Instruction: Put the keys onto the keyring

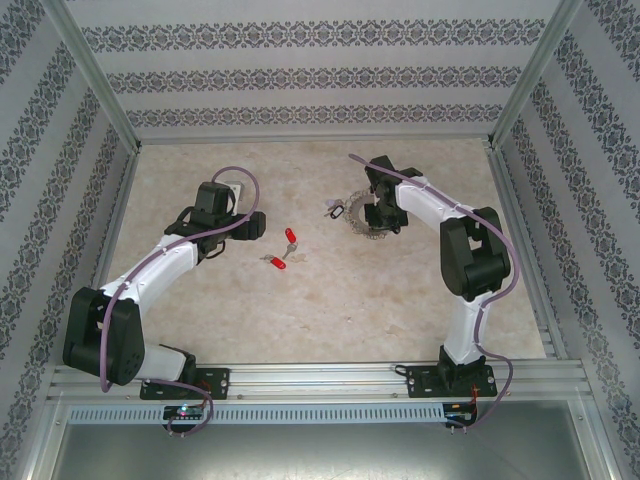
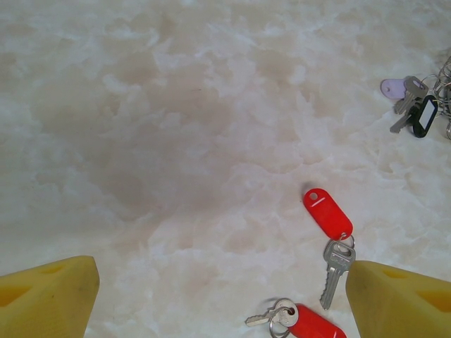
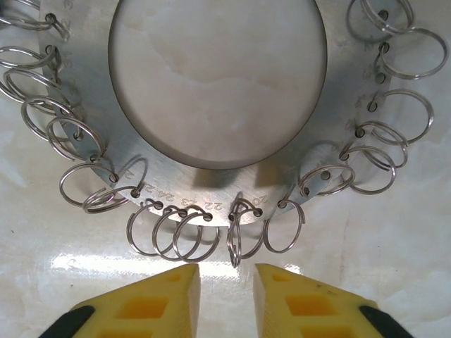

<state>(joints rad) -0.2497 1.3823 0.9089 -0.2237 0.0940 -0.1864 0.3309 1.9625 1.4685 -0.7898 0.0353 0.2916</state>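
Two keys with red tags lie on the marble table between the arms, one (image 1: 291, 236) farther back and one (image 1: 278, 263) nearer. In the left wrist view the farther red-tagged key (image 2: 327, 211) lies just inside the right yellow finger (image 2: 398, 299), and the nearer one (image 2: 313, 325) sits at the bottom edge. My left gripper (image 2: 222, 282) stands wide open over bare table. The keyring (image 3: 211, 184) is a flat metal ring hung with several small split rings. My right gripper (image 3: 226, 274) hovers at its near edge (image 1: 378, 218), jaws narrowly open and holding nothing, with one upright split ring (image 3: 236, 239) just beyond the tips.
A purple-tagged key (image 2: 396, 88) and a black-tagged key (image 2: 425, 116) lie together at the keyring's left side (image 1: 333, 210). Patterned walls and aluminium rails enclose the table on three sides.
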